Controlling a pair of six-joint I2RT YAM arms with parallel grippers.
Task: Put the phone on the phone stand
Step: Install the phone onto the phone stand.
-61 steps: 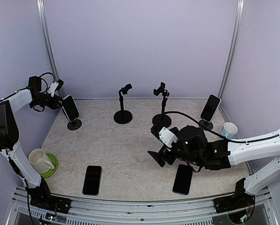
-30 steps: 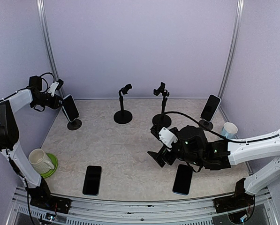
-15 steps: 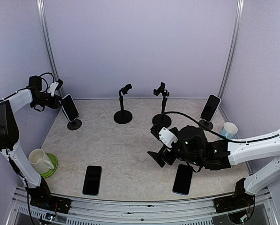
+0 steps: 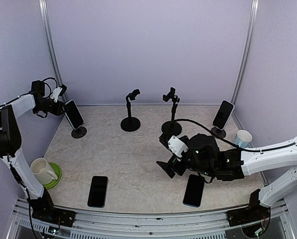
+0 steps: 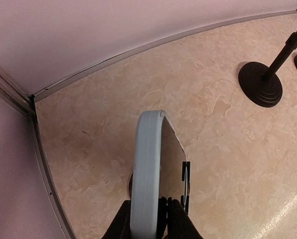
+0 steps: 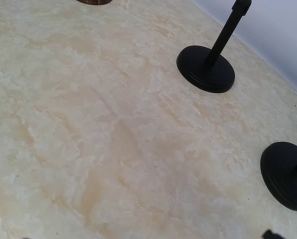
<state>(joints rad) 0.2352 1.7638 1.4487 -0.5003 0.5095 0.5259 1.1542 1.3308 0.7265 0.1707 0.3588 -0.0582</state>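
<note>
The blue-cased phone [image 5: 147,164] stands upright, edge-on, on the far-left phone stand [image 4: 79,132], between the jaws of the left gripper [image 5: 150,211], pinching or merely flanking I cannot tell, while the right gripper [image 4: 168,167] waits well apart, jaws wide and empty.

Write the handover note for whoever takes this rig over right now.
Left gripper: jaws straddle the far-left phone, which sits on the far-left stand; gripping or released, unclear.
Right gripper: open, empty, above the table.
Done: the far-right phone is on the far-right stand, and the far-left one is mounted.
Left: the centre-left stand and centre-right stand are bare. The front-left phone and front-right phone lie flat.
</note>
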